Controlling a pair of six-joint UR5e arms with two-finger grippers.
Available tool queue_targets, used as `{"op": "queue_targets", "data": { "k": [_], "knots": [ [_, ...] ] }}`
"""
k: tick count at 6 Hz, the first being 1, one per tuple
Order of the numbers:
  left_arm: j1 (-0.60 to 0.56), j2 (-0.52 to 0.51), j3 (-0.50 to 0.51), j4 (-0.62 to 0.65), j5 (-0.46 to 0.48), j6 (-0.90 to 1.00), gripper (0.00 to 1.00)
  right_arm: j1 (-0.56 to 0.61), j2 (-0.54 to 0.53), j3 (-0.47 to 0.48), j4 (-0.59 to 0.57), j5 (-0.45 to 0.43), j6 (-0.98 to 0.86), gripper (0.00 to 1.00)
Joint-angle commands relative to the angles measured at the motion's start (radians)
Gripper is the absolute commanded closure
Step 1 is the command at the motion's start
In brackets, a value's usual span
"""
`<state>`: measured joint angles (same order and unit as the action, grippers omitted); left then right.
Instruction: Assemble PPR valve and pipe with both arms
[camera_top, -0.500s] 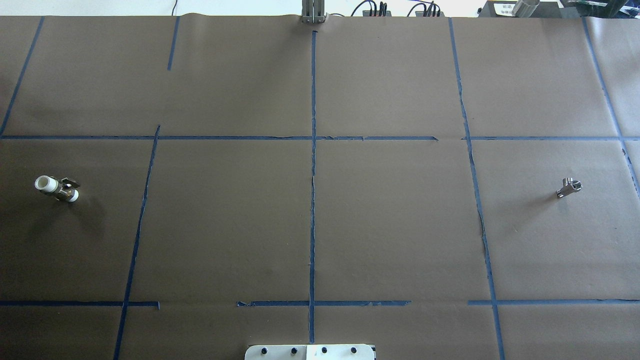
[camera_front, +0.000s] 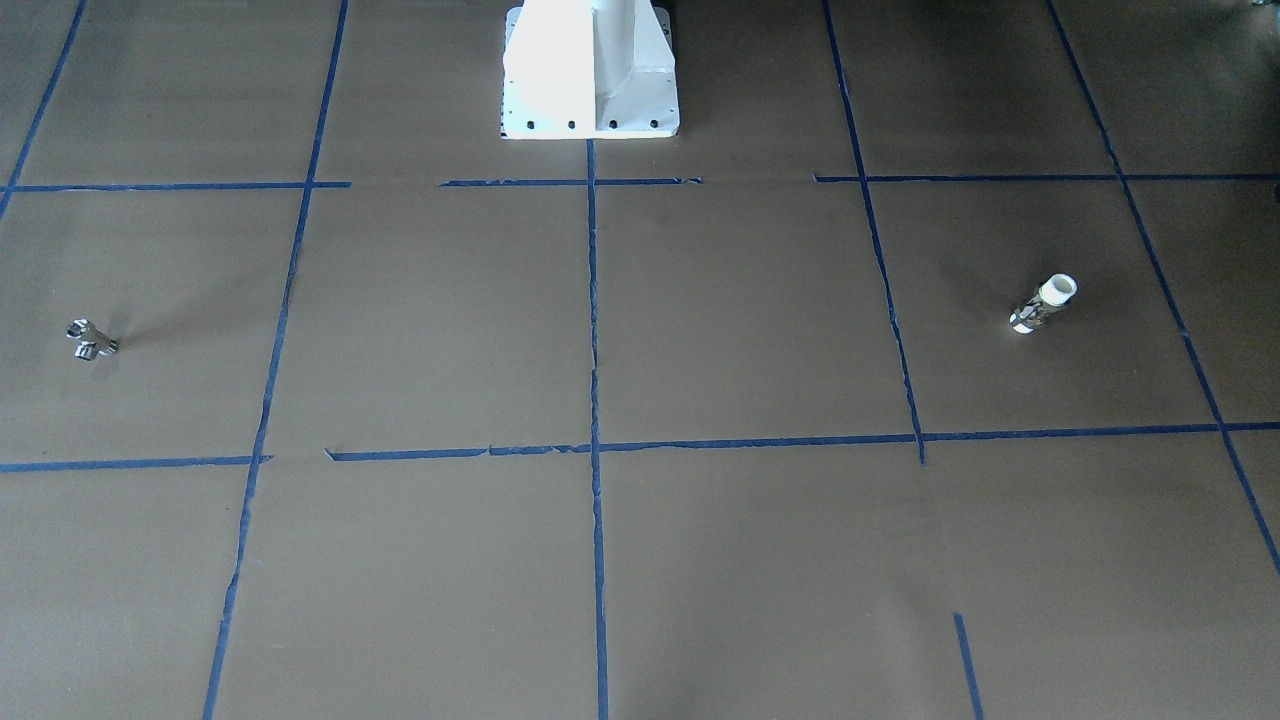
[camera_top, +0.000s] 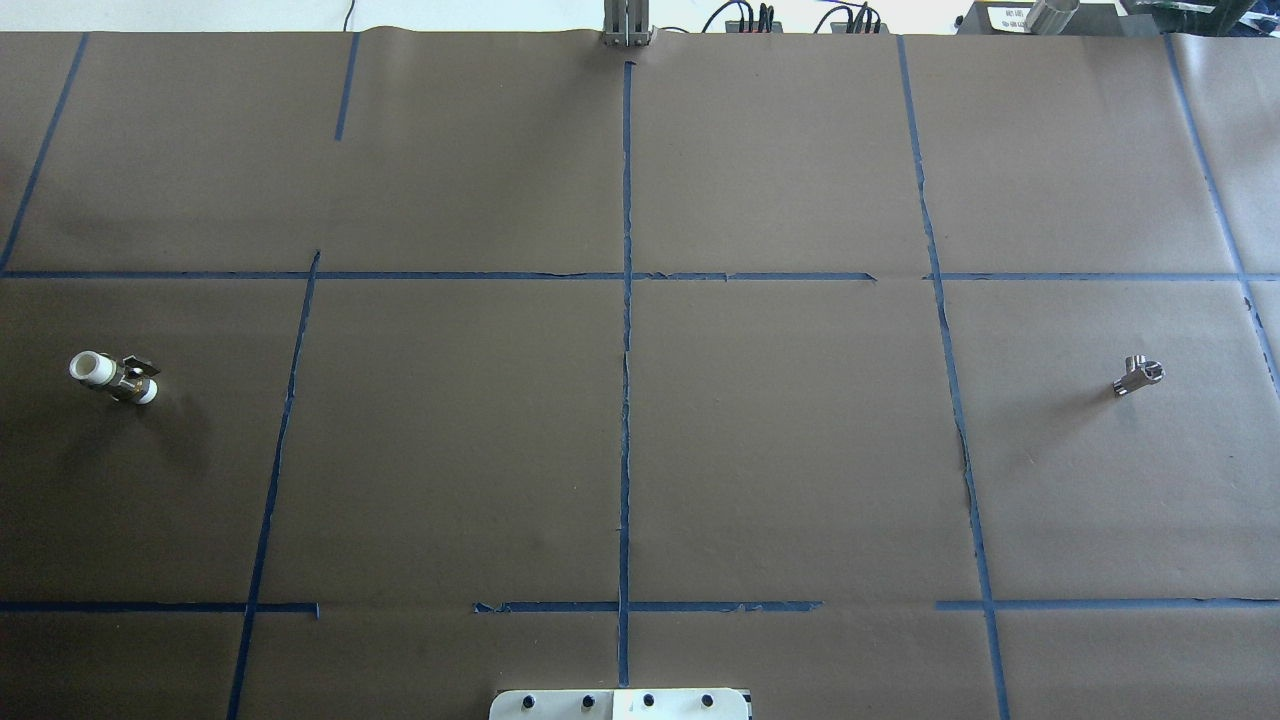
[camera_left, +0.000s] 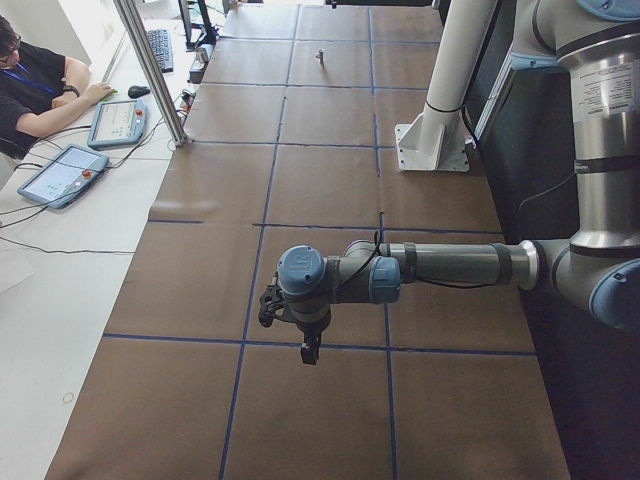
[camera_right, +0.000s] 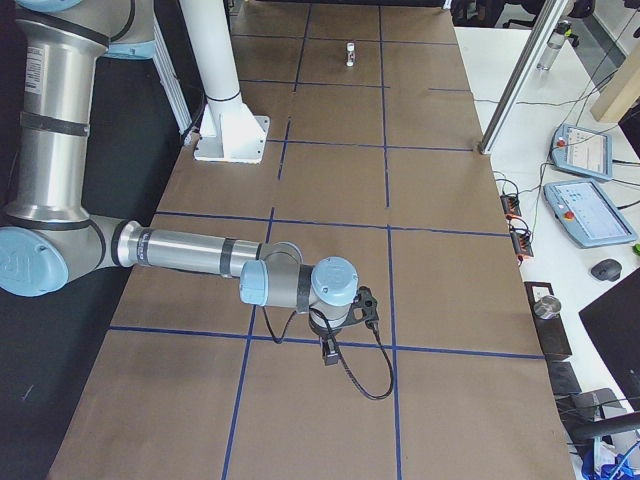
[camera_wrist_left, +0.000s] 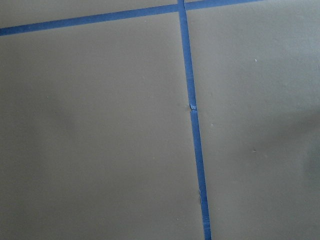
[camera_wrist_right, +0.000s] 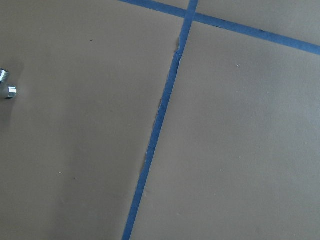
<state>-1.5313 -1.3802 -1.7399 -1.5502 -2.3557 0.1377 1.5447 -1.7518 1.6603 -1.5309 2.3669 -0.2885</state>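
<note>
The PPR valve (camera_top: 1138, 375), a small chrome T fitting, lies on the brown table at the right in the overhead view. It also shows in the front view (camera_front: 90, 340), at the left edge of the right wrist view (camera_wrist_right: 6, 87) and far off in the left view (camera_left: 320, 55). The pipe (camera_top: 113, 377), white-ended with a mottled body, lies far left. It also shows in the front view (camera_front: 1043, 303) and the right view (camera_right: 350, 52). My left gripper (camera_left: 311, 355) and right gripper (camera_right: 328, 352) hang above the table. They show only in the side views, so I cannot tell if they are open or shut.
Blue tape lines (camera_top: 625, 350) divide the brown paper into squares. The white robot base (camera_front: 590, 70) stands at the table's near edge. An operator (camera_left: 30, 80) sits beside tablets (camera_left: 60, 175) past the far side. An aluminium post (camera_left: 150, 70) stands at that edge.
</note>
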Motion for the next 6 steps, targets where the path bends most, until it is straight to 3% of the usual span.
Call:
{"op": "queue_targets", "data": {
  "k": [1,2,6],
  "knots": [
    [0.0,-0.011,-0.029,-0.008,-0.003,-0.009,0.0,0.0,0.0,0.004,0.002,0.0,0.008,0.0],
    [-0.003,-0.099,-0.027,-0.013,0.0,-0.009,0.0,0.0,0.002,0.006,0.002,0.0,0.011,0.0],
    [0.005,-0.122,-0.061,-0.033,-0.014,-0.054,0.0,0.0,0.002,0.013,0.002,0.0,0.015,0.0]
  ]
}}
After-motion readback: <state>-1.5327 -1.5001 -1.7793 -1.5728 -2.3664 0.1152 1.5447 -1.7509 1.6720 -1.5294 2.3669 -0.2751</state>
